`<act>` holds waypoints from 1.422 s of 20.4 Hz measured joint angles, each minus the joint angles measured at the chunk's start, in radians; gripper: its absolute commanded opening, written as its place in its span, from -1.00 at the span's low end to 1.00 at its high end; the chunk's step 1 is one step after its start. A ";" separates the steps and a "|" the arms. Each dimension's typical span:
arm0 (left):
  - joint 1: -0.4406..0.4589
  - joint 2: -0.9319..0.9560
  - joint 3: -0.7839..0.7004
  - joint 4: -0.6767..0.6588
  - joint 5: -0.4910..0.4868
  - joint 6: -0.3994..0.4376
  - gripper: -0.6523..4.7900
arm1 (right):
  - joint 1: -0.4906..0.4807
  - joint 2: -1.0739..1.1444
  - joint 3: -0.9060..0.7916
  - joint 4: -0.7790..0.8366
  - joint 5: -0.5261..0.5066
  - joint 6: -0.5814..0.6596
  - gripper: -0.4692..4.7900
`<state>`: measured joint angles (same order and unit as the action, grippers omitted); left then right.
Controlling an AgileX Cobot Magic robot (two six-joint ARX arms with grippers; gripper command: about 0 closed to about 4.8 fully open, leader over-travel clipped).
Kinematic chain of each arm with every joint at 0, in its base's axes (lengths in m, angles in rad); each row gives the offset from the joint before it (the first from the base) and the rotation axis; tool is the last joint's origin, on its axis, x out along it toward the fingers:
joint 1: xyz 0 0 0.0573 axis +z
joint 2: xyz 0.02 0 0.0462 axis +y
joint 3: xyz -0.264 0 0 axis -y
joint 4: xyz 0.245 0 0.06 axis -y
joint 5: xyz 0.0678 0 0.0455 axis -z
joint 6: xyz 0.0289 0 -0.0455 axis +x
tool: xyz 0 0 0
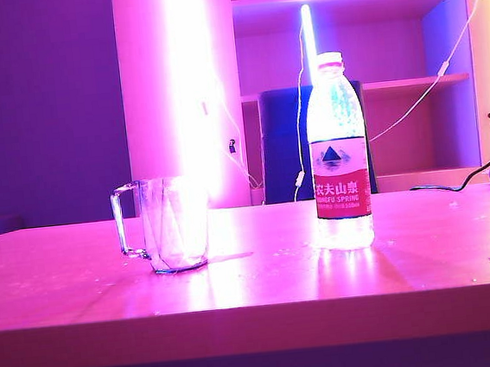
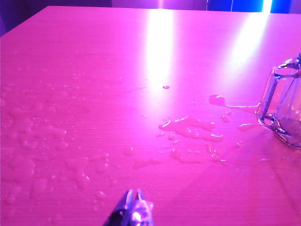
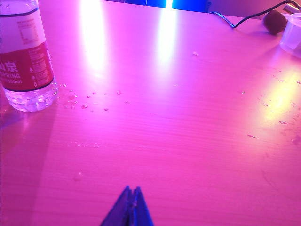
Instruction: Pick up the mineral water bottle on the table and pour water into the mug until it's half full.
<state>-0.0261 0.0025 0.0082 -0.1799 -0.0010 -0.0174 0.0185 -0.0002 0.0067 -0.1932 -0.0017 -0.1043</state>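
The mineral water bottle [image 1: 338, 153] stands upright, uncapped, on the table right of centre, its red label facing the exterior camera; its lower part [image 3: 26, 59] also shows in the right wrist view. The clear glass mug [image 1: 168, 223] stands left of centre with its handle to the left, and its edge [image 2: 283, 106] appears in the left wrist view. The mug looks empty. My left gripper [image 2: 133, 193] is shut, holding nothing, well short of the mug. My right gripper [image 3: 131, 189] is shut and empty, far from the bottle. Neither arm shows in the exterior view.
Spilled water puddles and droplets [image 2: 190, 129] lie on the table [image 1: 280, 275] by the mug. A black cable [image 3: 244, 19], a dark round object [image 3: 274, 21] and a pale container [image 3: 292, 33] sit at the far right. Shelves and a chair stand behind the table.
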 measured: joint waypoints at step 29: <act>0.000 0.164 0.549 -0.386 0.457 -0.004 -0.78 | 0.001 0.055 0.545 -0.082 -0.293 0.058 -0.11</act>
<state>-0.0265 0.1661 0.5571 -0.5655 0.4557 -0.0212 0.0193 0.0547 0.5514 -0.2756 -0.2947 -0.0463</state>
